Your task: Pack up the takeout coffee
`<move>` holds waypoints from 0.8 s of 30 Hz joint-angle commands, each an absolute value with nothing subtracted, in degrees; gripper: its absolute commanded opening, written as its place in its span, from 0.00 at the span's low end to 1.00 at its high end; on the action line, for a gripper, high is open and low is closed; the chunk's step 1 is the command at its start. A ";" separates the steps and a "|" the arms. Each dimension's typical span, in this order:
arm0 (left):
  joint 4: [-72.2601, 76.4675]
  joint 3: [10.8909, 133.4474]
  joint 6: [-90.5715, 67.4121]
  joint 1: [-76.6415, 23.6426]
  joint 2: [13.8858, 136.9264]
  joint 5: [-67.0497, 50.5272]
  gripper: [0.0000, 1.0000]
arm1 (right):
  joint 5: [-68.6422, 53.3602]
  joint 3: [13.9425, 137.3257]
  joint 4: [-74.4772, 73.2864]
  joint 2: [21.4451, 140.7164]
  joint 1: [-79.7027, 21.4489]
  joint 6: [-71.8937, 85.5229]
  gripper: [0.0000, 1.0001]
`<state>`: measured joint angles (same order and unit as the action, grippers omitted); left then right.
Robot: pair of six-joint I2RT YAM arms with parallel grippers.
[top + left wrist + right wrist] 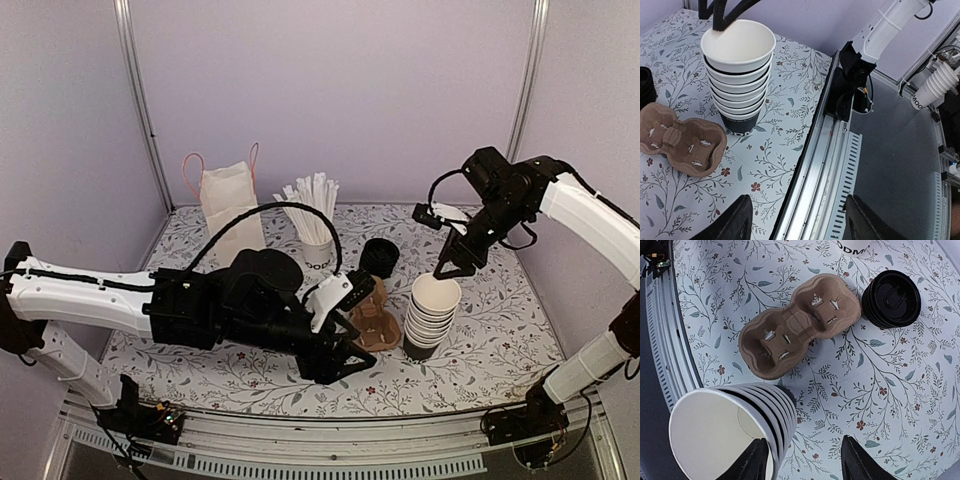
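Right claw (pixel 805 445) hangs with jaws apart over the stack of lidless cups (pixel 725 435), to the right of the cup carrier (pixel 800 325), nothing clamped. The left claw (pixel 797 212) gapes empty too, off the carrier's near end. A stack of black lids stands just beside the carrier's far end, so the right arm looks the nearer one, with the lids off to its left. Careful: these are only loose lids (pixel 891 298), with no cup under them. Whether a finger touches the stack's rim, you can't tell.
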<state>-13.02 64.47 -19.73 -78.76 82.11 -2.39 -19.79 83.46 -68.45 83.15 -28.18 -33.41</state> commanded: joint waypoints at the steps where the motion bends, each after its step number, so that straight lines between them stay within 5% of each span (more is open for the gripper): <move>1: -8.55 63.11 -21.53 -79.59 80.39 -2.33 0.66 | -17.96 86.13 -71.71 84.81 -30.67 -35.23 0.50; 9: -7.15 60.38 -22.21 -79.54 79.13 -0.55 0.66 | -16.37 85.79 -74.59 86.85 -33.05 -37.26 0.37; 17: -6.30 58.81 -22.79 -79.48 78.23 -0.17 0.66 | -14.20 85.39 -74.31 87.09 -33.05 -37.14 0.04; 24: -6.20 58.71 -22.54 -79.46 78.05 -0.17 0.66 | -7.61 84.66 -71.94 87.80 -32.26 -36.23 0.00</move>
<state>-7.84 59.37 -22.52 -78.76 79.37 -0.67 -13.54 84.90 -73.49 86.70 -32.73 -36.77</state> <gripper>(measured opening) 0.663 0.035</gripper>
